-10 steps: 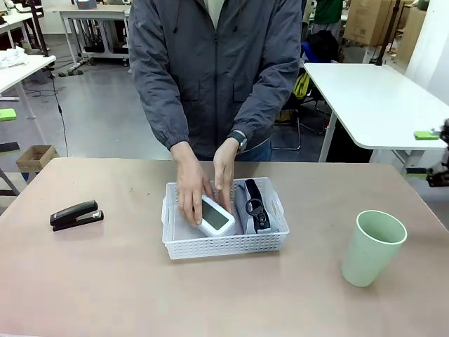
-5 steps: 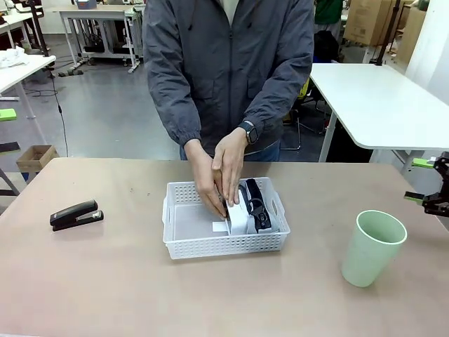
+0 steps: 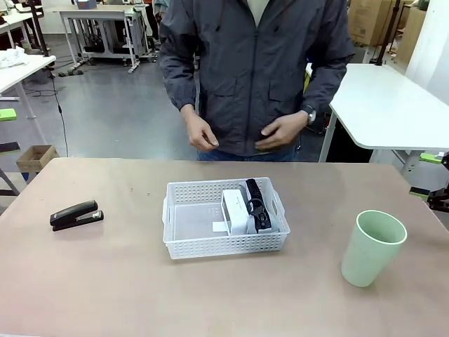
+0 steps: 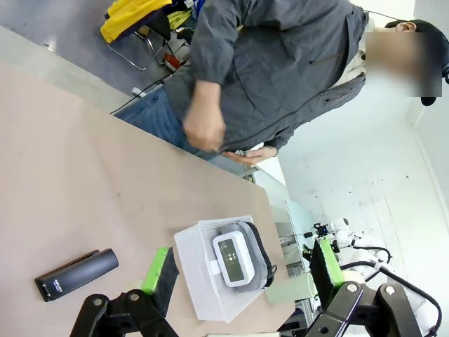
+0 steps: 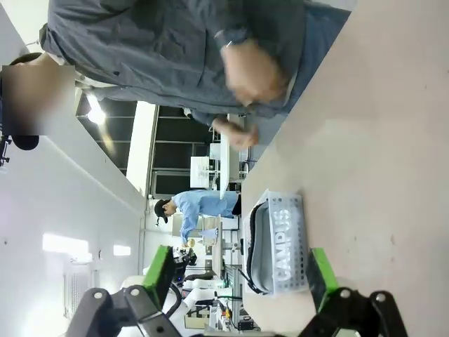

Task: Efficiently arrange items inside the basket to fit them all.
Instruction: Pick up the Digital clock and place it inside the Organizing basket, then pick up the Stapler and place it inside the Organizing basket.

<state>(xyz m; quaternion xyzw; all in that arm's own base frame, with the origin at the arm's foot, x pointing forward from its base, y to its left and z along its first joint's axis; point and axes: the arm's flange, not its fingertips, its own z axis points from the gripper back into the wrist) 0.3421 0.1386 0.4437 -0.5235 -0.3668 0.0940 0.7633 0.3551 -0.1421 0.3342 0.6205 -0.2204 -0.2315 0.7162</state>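
The white basket sits mid-table. Inside it, the white box stands on edge against the grey pouch, whose black strap lies along the right side. The black stapler lies on the table at the left, and the pale green cup stands upright at the right. My right gripper hangs open at the right edge, away from the cup. In the left wrist view my left gripper is open high above the basket, box and stapler.
The person stands at the far side with both hands drawn back to the waist. The left half of the basket floor is bare. The right wrist view shows my open right gripper and the basket side-on.
The person stood the white box on edge beside the pouch, then lifted both hands out of the basket and stepped back. My right gripper shifted slightly at the right edge.
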